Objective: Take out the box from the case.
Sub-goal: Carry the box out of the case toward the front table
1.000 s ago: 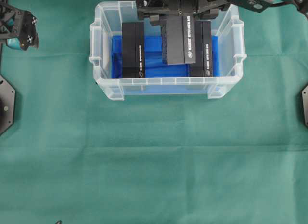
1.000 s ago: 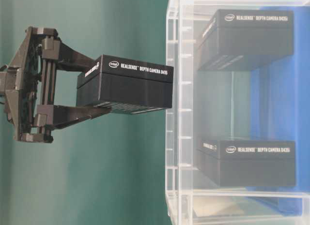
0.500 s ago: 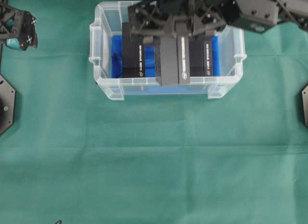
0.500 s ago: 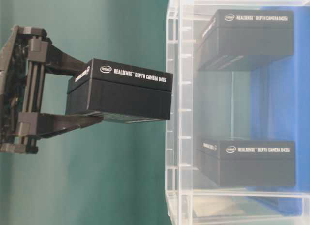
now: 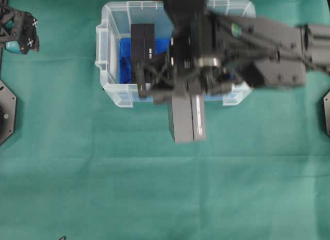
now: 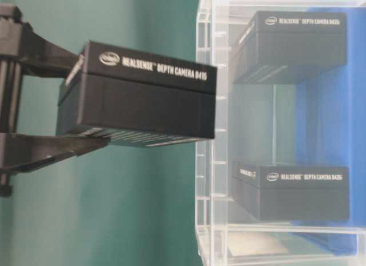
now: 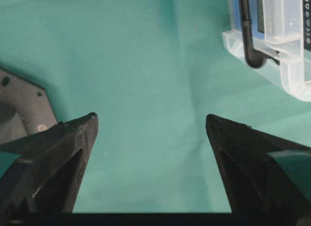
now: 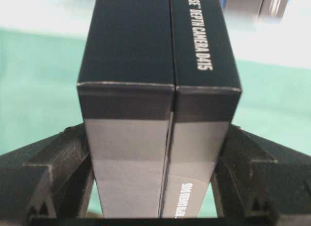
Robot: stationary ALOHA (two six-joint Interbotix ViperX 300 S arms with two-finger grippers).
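Right gripper (image 5: pixel 186 98): fingers clamped on the two long sides of the black box (image 5: pixel 186 121); in the right wrist view one finger (image 8: pixel 63 163) presses each flank, the box filling the gap.
Held box: black carton with white lettering, lifted clear of the case (image 5: pixel 105 49); in the overhead view it sits above the green cloth (image 5: pixel 154 198) just outside the case's near wall.
Case: clear plastic bin with blue lining, standing on the cloth.
Case contents: two more black boxes (image 6: pixel 297 46) (image 6: pixel 291 191), seen through the wall in the table-level view.
Left gripper (image 7: pixel 150 126): fingers spread wide, nothing between them, above bare cloth, well apart from the case.
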